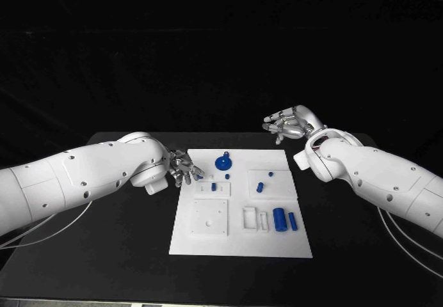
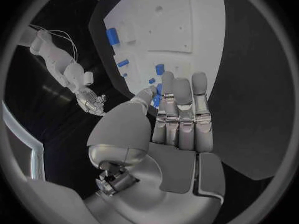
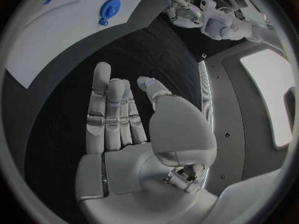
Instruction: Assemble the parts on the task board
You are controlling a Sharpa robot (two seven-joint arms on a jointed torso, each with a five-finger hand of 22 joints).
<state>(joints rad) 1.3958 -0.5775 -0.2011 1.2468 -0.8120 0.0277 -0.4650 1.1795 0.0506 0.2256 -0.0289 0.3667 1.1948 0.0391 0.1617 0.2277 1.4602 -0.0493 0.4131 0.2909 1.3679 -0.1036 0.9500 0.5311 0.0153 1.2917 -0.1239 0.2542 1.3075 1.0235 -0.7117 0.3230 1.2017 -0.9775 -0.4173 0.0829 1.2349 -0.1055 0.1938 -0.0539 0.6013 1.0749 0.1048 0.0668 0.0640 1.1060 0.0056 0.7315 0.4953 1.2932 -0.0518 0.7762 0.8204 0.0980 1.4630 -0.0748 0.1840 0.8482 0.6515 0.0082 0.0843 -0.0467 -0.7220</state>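
So the task board (image 1: 242, 220) sat flat in the middle of the black table (image 1: 120, 256), long side running away from the robot. The left hand (image 1: 183, 171) hovered right at the board's left edge toward the far end, fingers straight and close together, holding nothing as far as the wrist view showed. Just past its fingertips lay a small blue peg (image 1: 213, 188), long axis pointing away from the robot. A bit further off from that hand stood the blue round knob piece (image 1: 223, 162), with its little stem sticking toward the far end of the board.

The right hand (image 1: 288, 125) was off the board altogether, raised past its far right corner, well apart from every part. From the head view its fingers looked curled some, but its own wrist view (image 3: 124, 129) showed them straight and side by side with an empty palm.

The two biggest blue parts were nearest the robot: a fat cylinder (image 1: 279, 218) and a thinner one (image 1: 294, 221) lying beside each other, both with long axes pointing away from the robot. Two more small pegs (image 1: 260, 187) sat mid-board, between the hands.
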